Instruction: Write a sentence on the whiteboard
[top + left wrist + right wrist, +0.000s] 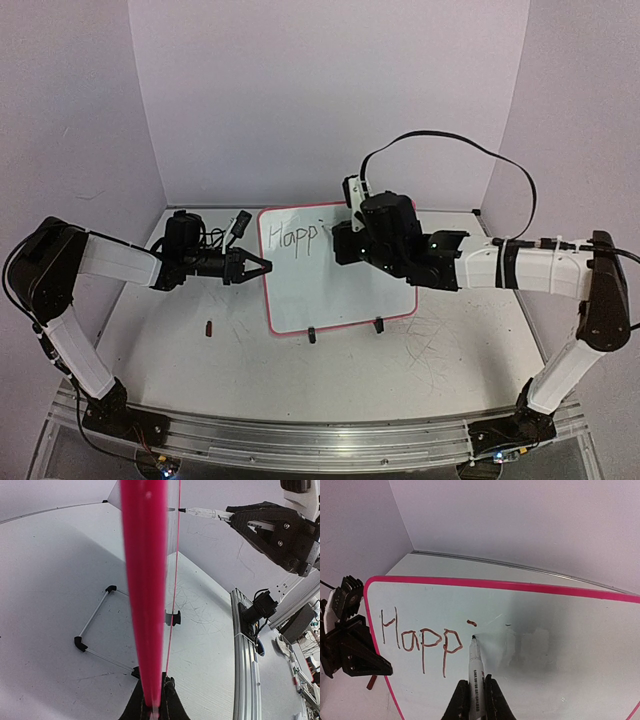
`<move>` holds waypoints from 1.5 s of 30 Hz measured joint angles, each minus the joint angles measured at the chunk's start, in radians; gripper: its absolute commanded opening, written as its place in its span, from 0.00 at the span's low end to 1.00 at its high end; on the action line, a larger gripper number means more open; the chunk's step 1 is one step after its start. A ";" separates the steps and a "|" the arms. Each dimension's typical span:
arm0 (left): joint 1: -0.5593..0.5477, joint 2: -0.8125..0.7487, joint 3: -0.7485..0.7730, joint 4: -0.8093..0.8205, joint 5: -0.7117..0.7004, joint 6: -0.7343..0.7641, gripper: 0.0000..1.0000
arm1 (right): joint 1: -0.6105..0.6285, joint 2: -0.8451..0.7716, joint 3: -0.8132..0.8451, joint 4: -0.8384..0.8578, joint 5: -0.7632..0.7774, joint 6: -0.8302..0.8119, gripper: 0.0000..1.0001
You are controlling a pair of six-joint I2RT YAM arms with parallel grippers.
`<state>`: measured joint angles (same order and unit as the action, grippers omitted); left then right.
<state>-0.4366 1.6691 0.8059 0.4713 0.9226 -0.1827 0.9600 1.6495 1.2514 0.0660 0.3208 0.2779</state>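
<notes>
While the left claw (262,266) clamps the whiteboard (340,285) by its edge, the right claw (475,685) holds a marker (476,660) to it.
From above, the board stands tilted mid-surface (440,365) on two black clip feet (312,335), with the sentence (298,238) at its upper left; the left claw is closed on its left edge. In the left wrist view, the fingers (169,700) pinch the pink frame, a blurred band running up the picture, and the right claw and marker show at upper right. In the right wrist view, closed fingers grip the marker, its tip touching the board just under a dot after "Happ".
</notes>
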 measured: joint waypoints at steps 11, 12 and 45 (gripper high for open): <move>0.000 0.000 0.000 0.000 0.000 0.000 0.00 | 0.000 0.001 0.000 -0.020 0.007 0.006 0.00; 0.000 0.000 0.000 0.000 0.000 0.000 0.00 | 0.000 0.001 0.000 -0.023 0.007 0.008 0.00; 0.000 0.000 0.000 0.000 0.000 0.000 0.00 | -0.002 -0.030 -0.011 -0.037 -0.003 0.029 0.00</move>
<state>-0.4366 1.6691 0.8059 0.4709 0.9226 -0.1825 0.9579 1.6198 1.2404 0.0289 0.3181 0.3074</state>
